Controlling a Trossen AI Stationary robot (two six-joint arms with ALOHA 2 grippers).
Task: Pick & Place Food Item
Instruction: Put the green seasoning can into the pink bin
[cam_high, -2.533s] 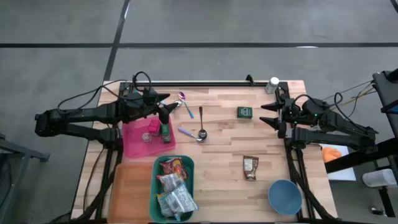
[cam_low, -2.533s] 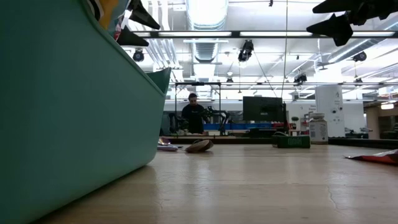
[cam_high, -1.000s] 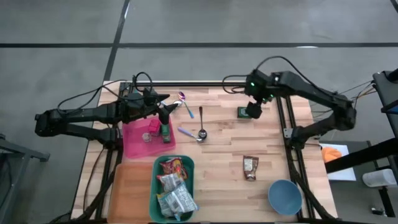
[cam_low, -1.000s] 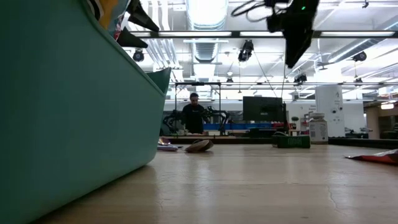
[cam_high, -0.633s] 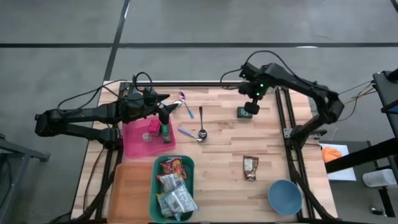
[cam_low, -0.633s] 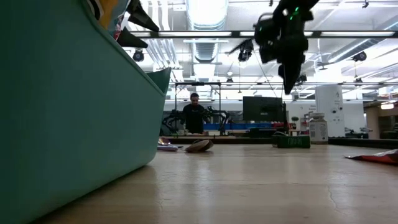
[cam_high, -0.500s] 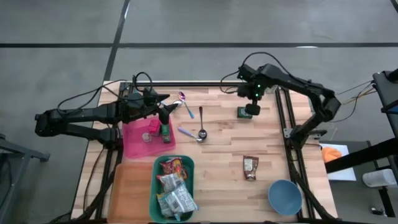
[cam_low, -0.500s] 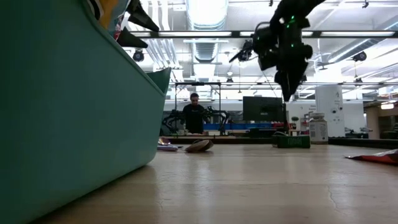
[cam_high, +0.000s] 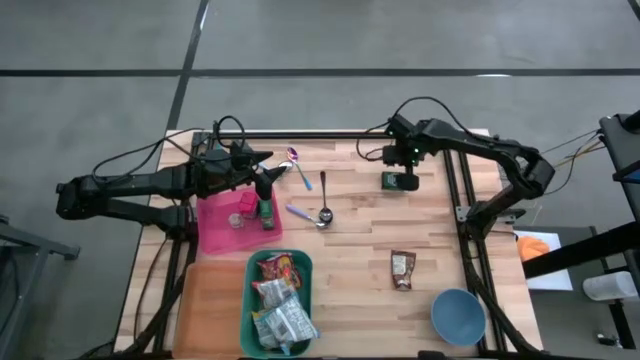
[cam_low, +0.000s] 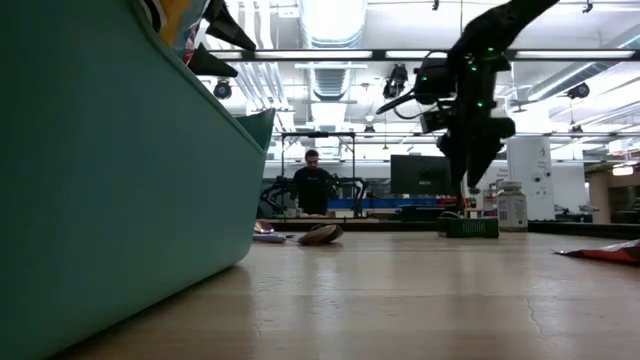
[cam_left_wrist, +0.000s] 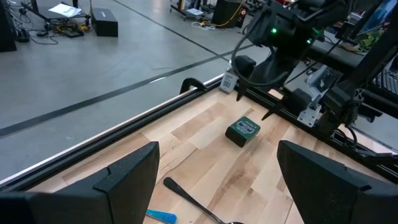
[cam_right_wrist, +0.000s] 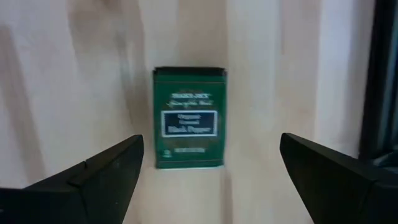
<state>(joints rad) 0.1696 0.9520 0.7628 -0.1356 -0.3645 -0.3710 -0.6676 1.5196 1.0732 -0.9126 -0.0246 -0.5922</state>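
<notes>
While the right tool hung directly above the green tin at the far right part of the tabletop, its fingers stood wide apart and gripped nothing. Seen from the right wrist, the tin lay flat on the wood between the two dark fingers, label up, not touched by either. From the low camera the tool pointed down, its tips clear of the tin, with a white bottle just beside the tin.

Left tool rested over the far edge of the pink tray, spread open and empty; a small green bottle lay in that tray. Its wrist camera looked across the wood to the tin and the right arm above it.

Other items noted: a dark spoon and a purple spoon lay near the middle of the far half. A brown snack packet lay flat on the near right, with a blue bowl nearer the edge. A teal bin at the near left held several packets, next to an orange tray. A person stood far off in the room behind.
</notes>
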